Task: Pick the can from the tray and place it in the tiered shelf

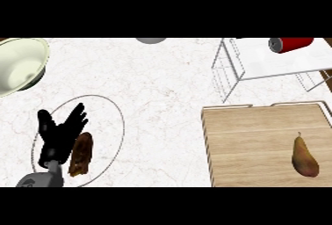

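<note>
Counter [162, 79] filled nearly the whole view: white marble top w/ faint grey-pink veining, matte, no glare. Dark brown strip [327, 81] showed at far right edge, past the marble; small brown corner [3, 40] at top left too. Light was even, from above; shadows on the top were soft & short.
</note>
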Action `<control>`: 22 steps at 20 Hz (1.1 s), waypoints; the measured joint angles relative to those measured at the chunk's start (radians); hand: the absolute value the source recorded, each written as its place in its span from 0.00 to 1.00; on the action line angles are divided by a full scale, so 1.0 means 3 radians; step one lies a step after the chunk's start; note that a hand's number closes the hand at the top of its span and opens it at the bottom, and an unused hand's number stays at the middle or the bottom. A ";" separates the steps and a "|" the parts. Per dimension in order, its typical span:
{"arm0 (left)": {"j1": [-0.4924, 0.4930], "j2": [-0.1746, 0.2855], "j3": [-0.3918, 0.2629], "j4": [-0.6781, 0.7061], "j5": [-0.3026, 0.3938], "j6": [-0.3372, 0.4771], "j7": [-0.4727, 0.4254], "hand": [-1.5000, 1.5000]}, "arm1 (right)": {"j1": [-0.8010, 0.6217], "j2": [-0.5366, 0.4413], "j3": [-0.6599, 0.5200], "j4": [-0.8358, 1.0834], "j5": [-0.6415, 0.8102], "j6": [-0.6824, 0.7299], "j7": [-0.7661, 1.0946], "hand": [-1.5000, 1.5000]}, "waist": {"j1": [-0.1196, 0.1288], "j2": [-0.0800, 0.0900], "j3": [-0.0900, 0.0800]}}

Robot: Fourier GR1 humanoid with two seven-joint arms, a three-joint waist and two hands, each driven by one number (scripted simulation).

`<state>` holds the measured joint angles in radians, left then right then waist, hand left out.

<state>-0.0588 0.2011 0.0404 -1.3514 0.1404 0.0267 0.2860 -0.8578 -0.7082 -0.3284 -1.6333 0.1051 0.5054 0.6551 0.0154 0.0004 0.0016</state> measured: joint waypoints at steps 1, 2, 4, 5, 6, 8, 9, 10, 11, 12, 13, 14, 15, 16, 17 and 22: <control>-0.0018 0.0000 0.0007 0.0011 0.0005 -0.0004 0.0022 0.50 | -0.0074 -0.0051 -0.0008 0.0160 0.0036 0.0000 -0.0101 1.00 | 0.0003 0.0001 0.0001; 0.0005 0.0010 0.0021 0.0005 0.0020 -0.0041 -0.0024 0.50 | -0.0184 -0.0079 0.0027 0.0300 0.0077 -0.0009 -0.0138 1.00 | 0.0009 0.0002 0.0001; -0.0007 -0.0014 0.0012 0.0001 -0.0005 -0.0015 -0.0014 0.50 | -0.0321 -0.0112 0.0082 0.0576 0.0157 -0.0025 -0.0300 1.00 | 0.0012 0.0004 0.0000; 0.0009 0.0000 0.0015 -0.0030 0.0015 -0.0049 0.0005 0.50 | -0.0374 -0.0113 0.0119 0.0717 0.0213 -0.0045 -0.0397 1.00 | 0.0017 0.0006 -0.0002; 0.0010 0.0014 0.0031 -0.0010 0.0024 -0.0073 -0.0005 0.50 | -0.0449 -0.0135 0.0145 0.0850 0.0236 -0.0028 -0.0467 1.00 | 0.0017 0.0008 -0.0002; 0.0019 -0.0019 0.0011 -0.0031 -0.0014 -0.0038 -0.0027 0.50 | -0.0532 -0.0144 0.0221 0.1132 0.0338 -0.0035 -0.0687 1.00 | 0.0028 0.0011 -0.0001; 0.0018 -0.0022 0.0017 -0.0012 -0.0012 -0.0052 -0.0053 0.50 | -0.0577 -0.0133 0.0272 0.1245 0.0397 -0.0050 -0.0762 1.00 | 0.0028 0.0011 0.0000; 0.0028 -0.0024 0.0023 -0.0015 -0.0006 -0.0066 -0.0079 0.50 | -0.0595 -0.0145 0.0303 0.1363 0.0449 -0.0052 -0.0882 1.00 | 0.0029 0.0011 0.0000; 0.0033 -0.0023 0.0028 -0.0038 0.0000 -0.0065 -0.0051 0.50 | -0.0647 -0.0160 0.0338 0.1486 0.0495 -0.0040 -0.0978 1.00 | 0.0030 0.0013 0.0000; 0.0030 -0.0028 0.0025 -0.0037 -0.0012 -0.0058 -0.0045 0.50 | -0.0695 -0.0175 0.0371 0.1604 0.0549 -0.0042 -0.1081 1.00 | 0.0030 0.0014 -0.0001; 0.0005 -0.0032 0.0017 -0.0050 -0.0026 -0.0041 -0.0004 0.50 | -0.0759 -0.0174 0.0408 0.1727 0.0611 -0.0062 -0.1158 1.00 | 0.0031 0.0015 -0.0002; -0.0009 -0.0041 0.0029 0.0012 -0.0031 -0.0047 -0.0059 0.50 | -0.0800 -0.0160 0.0444 0.1828 0.0668 -0.0092 -0.1248 1.00 | 0.0031 0.0015 0.0001; -0.0018 -0.0032 0.0038 0.0020 -0.0019 -0.0069 -0.0061 0.50 | -0.0842 -0.0173 0.0470 0.1971 0.0736 -0.0124 -0.1357 1.00 | 0.0038 0.0017 0.0000; -0.0028 -0.0024 0.0046 0.0040 -0.0018 -0.0085 -0.0071 0.50 | -0.0874 -0.0160 0.0502 0.2091 0.0807 -0.0179 -0.1457 1.00 | 0.0040 0.0018 0.0002; -0.0019 -0.0039 0.0041 0.0020 -0.0022 -0.0074 -0.0052 0.50 | -0.0897 -0.0139 0.0528 0.2161 0.0863 -0.0228 -0.1514 1.00 | 0.0036 0.0016 0.0003; -0.0029 -0.0033 0.0061 0.0017 -0.0016 -0.0097 -0.0032 0.50 | -0.1121 -0.0115 0.0588 0.2756 0.1105 -0.0428 -0.1905 1.00 | 0.0052 0.0023 0.0001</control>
<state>-0.0674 0.1913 0.0587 -1.3463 0.1355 -0.0025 0.2763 -1.1942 -0.7427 -0.1520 -0.8064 0.4367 0.3770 0.0837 0.0309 0.0072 0.0021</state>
